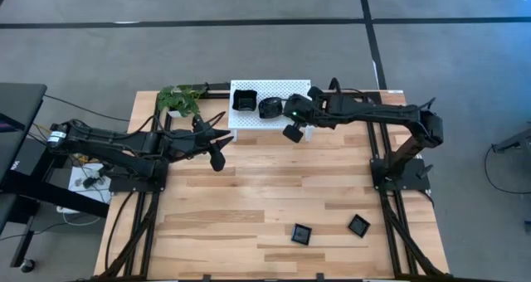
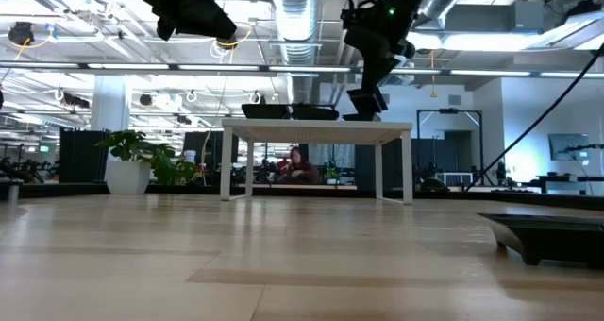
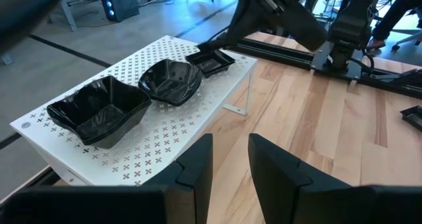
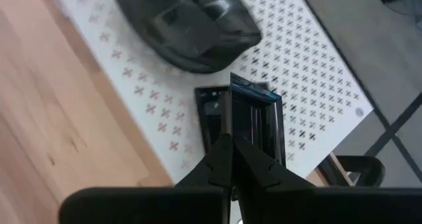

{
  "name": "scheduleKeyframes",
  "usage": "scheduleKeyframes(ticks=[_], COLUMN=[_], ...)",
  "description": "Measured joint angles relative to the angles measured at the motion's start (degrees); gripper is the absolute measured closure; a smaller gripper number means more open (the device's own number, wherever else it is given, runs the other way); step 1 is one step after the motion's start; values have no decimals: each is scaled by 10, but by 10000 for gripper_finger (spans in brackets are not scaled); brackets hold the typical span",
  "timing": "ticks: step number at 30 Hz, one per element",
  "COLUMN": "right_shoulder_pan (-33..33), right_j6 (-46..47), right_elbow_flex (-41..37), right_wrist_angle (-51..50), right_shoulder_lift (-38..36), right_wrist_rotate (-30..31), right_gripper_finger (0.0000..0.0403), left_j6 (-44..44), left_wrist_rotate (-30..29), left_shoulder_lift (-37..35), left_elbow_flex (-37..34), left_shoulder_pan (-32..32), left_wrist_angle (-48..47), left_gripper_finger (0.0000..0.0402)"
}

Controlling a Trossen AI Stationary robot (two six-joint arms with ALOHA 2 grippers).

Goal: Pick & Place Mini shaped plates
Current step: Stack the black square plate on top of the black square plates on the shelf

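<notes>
Looking down from the high view, I have the right claw (image 1: pixel 292 133) over the right end of the white rack (image 1: pixel 282 86) in the upper middle; two plates (image 1: pixel 300 234) wait on the counter (image 1: pixel 249 191) at lower right. In the low view a plate (image 2: pixel 543 234) sits at right. The left wrist view shows the left claw (image 3: pixel 229 159) released, idle near the rack. In the right wrist view, my claw is clenched on a small square plate (image 4: pixel 254 115) over the rack: placing, I judge. Next I must let go and lift clear.
</notes>
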Motion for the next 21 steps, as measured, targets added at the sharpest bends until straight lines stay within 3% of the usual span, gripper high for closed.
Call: scheduleKeyframes(ticks=[21], right_shoulder_pan=[-16], right_j6=[-46], right_elbow_flex=[-17], right_wrist_angle=[38], right_shoulder_lift=[0], right_wrist_rotate=[-11], right_gripper_finger=[403], left_j6=[1], left_wrist_rotate=[0], left_shoulder_lift=[0], left_elbow_flex=[0], left_shoulder_pan=[0], left_wrist_angle=[0], left_gripper_finger=[302])
